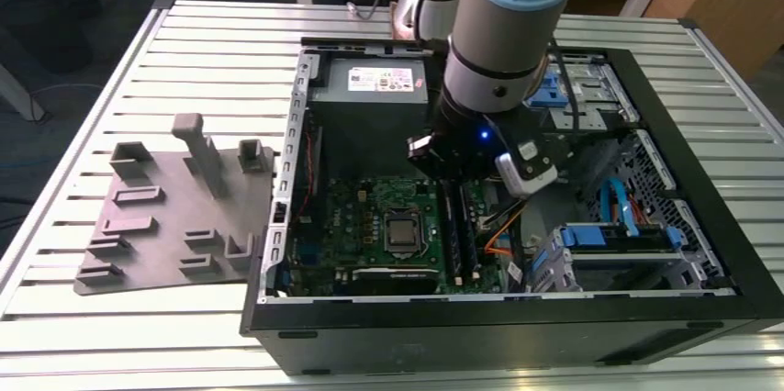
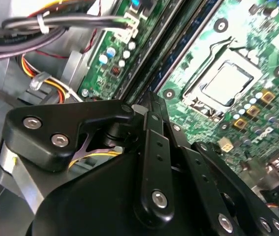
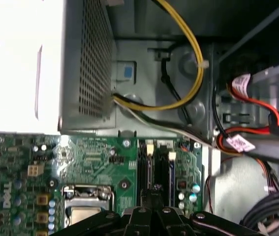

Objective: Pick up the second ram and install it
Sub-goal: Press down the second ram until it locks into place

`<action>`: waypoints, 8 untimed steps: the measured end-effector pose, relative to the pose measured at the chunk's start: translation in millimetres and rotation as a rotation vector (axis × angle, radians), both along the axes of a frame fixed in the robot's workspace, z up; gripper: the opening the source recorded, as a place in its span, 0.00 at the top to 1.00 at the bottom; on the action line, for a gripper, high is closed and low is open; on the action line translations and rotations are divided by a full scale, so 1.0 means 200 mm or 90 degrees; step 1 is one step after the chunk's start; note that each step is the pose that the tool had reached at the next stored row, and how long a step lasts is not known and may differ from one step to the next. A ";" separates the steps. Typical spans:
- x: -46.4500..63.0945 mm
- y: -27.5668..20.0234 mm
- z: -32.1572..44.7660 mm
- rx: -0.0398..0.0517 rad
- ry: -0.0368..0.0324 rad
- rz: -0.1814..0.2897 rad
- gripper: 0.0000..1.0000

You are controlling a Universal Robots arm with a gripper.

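an open black computer case (image 1: 490, 318) lies on a slatted metal tabletop (image 1: 147, 336). the power supply (image 1: 367, 102) inside carries a white label (image 1: 386, 80) with small coloured marks; its writing cannot be made out. the robot arm (image 1: 509, 15) reaches straight down into the case, with its end effector (image 1: 460, 171) low over the memory slots (image 3: 156, 169) beside the green motherboard (image 1: 367, 217) and its silver processor (image 2: 225, 83). in the second wrist view the black fingers (image 2: 154, 147) are pressed close together, with nothing between them, near the second ram (image 2: 171, 64), which stands on edge in the slot area. a grey plastic tray (image 1: 172, 217) with upright posts sits on the tabletop at the exterior view's left.
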State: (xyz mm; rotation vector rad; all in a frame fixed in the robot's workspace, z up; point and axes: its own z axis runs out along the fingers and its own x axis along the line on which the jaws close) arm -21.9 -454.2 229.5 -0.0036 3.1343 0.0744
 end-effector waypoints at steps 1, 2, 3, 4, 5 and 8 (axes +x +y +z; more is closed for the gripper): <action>0.00 0.008 -0.001 0.0001 0.0000 0.000 0.93; 0.00 0.015 -0.002 0.0003 0.0001 0.000 0.93; 0.00 0.021 -0.004 0.0004 0.0000 0.000 0.93; 0.00 0.026 -0.007 0.0004 0.0000 0.000 0.93; 0.00 0.029 -0.010 0.0004 0.0000 0.000 0.93; 0.00 0.038 -0.021 0.0005 0.0000 0.000 0.93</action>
